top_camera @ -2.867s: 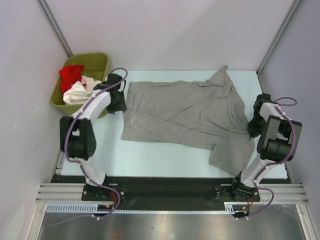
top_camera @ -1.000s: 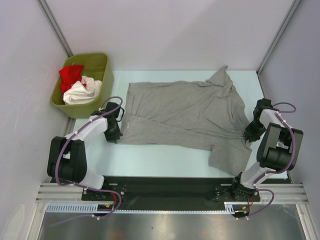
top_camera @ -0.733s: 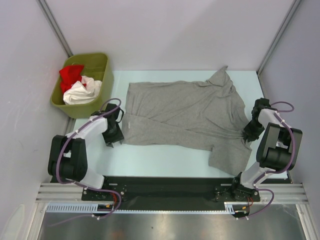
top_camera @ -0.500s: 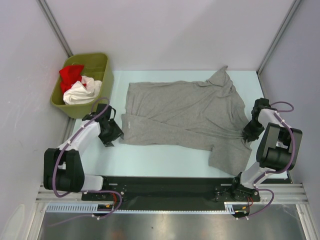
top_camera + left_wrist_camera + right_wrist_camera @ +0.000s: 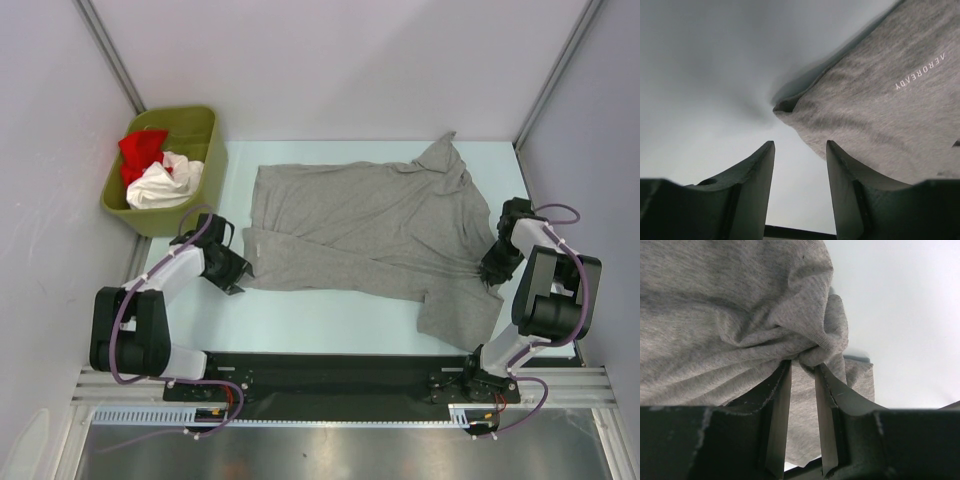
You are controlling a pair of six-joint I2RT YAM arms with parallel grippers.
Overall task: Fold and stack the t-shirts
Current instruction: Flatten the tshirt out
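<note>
Pinching the grey shirt point(image 5: 370, 225), spread on the table point(image 5: 300, 310), at its right edge with my right gripper point(image 5: 802, 366), I should slide the left gripper point(image 5: 800, 147), fingers apart and empty, squarely over the hem corner.

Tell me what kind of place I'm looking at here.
Probably a robotics lab test cell, not a home: a left arm and right arm bolted to a metal rail, bare panel walls, and a grey t-shirt spread on the table.
</note>
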